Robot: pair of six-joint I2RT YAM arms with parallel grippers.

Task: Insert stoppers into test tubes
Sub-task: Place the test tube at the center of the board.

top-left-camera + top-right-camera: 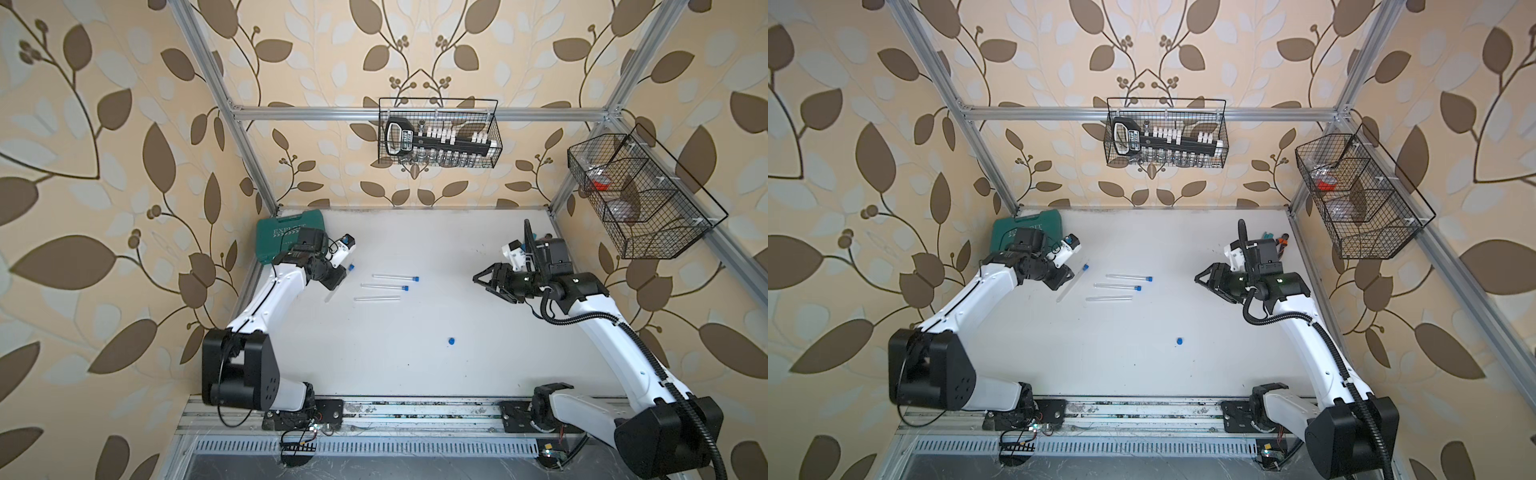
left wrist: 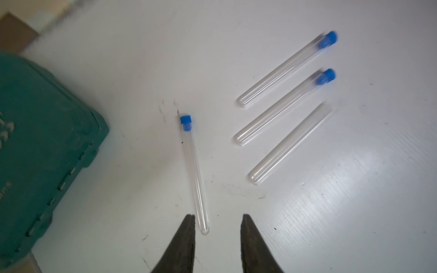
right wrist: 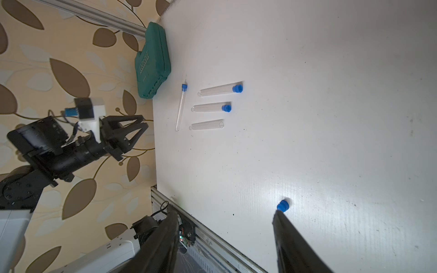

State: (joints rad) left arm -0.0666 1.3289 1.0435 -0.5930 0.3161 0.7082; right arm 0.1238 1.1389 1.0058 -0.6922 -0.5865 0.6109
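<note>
Several clear test tubes lie on the white table. Two in the middle row (image 1: 395, 276) (image 1: 384, 286) each carry a blue stopper (image 1: 416, 279) (image 1: 406, 288) at the right-hand end. The nearest tube of the row (image 1: 377, 298) (image 3: 207, 124) has an empty mouth. A fourth, stoppered tube (image 2: 194, 175) (image 1: 1073, 282) lies slanted on the table. Its rounded end rests well below the fingertips of my open left gripper (image 2: 218, 217), ungripped. A loose stopper (image 1: 451, 340) (image 3: 283, 205) sits alone toward the front. My right gripper (image 3: 224, 211) (image 1: 484, 282) hovers open and empty at the right.
A green plastic case (image 1: 286, 232) (image 2: 35, 141) lies at the back left corner, just behind my left wrist. A wire basket (image 1: 436, 99) of white-capped vials hangs on the back wall. Another wire basket (image 1: 665, 245) hangs on the right wall. A metal rail (image 1: 415, 415) runs along the front edge.
</note>
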